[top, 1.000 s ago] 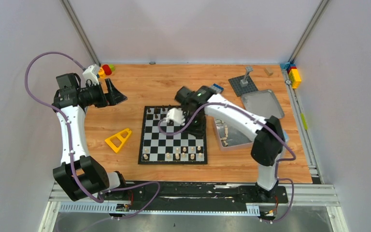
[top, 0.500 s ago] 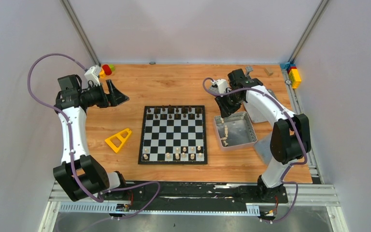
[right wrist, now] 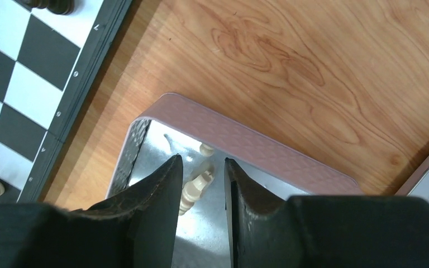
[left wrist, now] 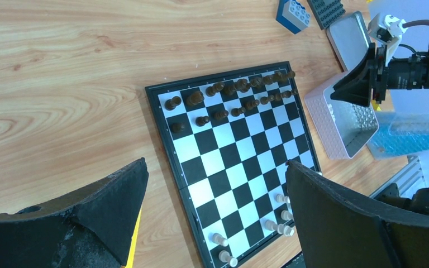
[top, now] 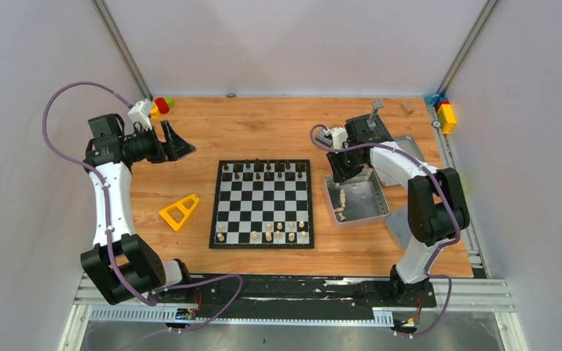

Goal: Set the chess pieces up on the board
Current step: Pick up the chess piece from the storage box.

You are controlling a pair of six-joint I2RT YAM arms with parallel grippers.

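The board (top: 263,205) lies mid-table. Dark chess pieces (top: 263,170) fill its far two rows; several cream pieces (top: 271,234) stand on its near rows. More cream pieces (top: 342,205) lie in the open silver tin (top: 369,201) right of the board. My right gripper (top: 340,172) hangs over the tin's far left corner. In the right wrist view it (right wrist: 204,167) is narrowly open, its jaws either side of a lying cream piece (right wrist: 194,188) without gripping it. My left gripper (top: 179,142) is wide open and empty, held high left of the board (left wrist: 234,162).
A yellow triangular block (top: 178,212) lies left of the board. The tin's lid (top: 410,146) and a grey studded plate (top: 372,126) lie behind the right arm. Coloured bricks (top: 446,113) sit at the far right corner and red and yellow toys (top: 162,104) at the far left.
My right gripper left the board's far rows, swung right to the tin and came down at its far left corner. The left arm has barely moved.
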